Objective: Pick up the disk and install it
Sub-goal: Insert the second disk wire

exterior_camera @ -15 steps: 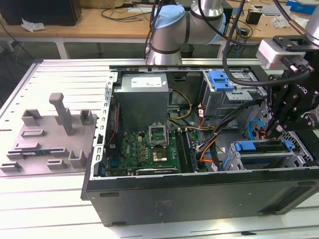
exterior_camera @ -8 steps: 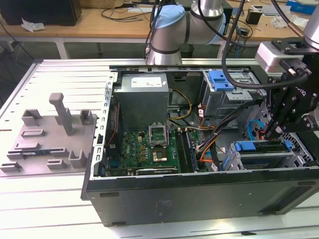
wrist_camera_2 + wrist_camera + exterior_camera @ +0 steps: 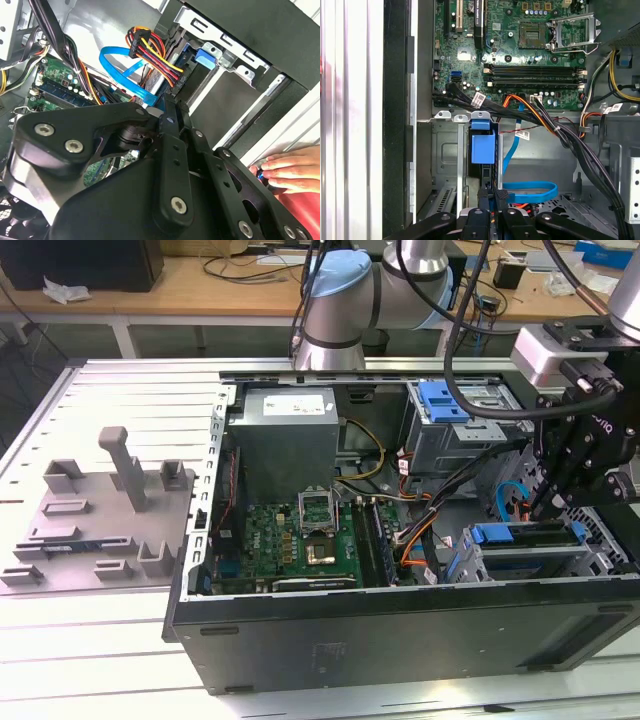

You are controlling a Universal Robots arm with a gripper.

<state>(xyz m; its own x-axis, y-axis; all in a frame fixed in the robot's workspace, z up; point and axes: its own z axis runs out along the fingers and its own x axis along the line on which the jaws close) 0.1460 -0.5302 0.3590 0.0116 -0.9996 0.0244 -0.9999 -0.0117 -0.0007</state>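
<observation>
The disk point(image 3: 530, 534) sits edge-up in the drive cage at the exterior view's right end of the open computer case, its blue carrier frame point(image 3: 482, 142) showing along the top. My gripper point(image 3: 548, 502) hangs straight over that bay. In the first wrist view the gripper point(image 3: 492, 196) has its two black fingertips close together on the disk's near edge. In the second wrist view the gripper point(image 3: 170, 107) reaches to the disk's cable end, beside a red, yellow and black power plug point(image 3: 170, 75).
A grey power supply point(image 3: 285, 420) and green motherboard point(image 3: 305, 540) fill the case's middle. A bare blue bracket point(image 3: 445, 400) lies on the rear cage. A blue data cable point(image 3: 530, 192) and black cable bundle point(image 3: 555, 130) run beside the bay. A person's hand point(image 3: 292, 172) rests outside the case. A grey fixture plate point(image 3: 100, 510) lies left.
</observation>
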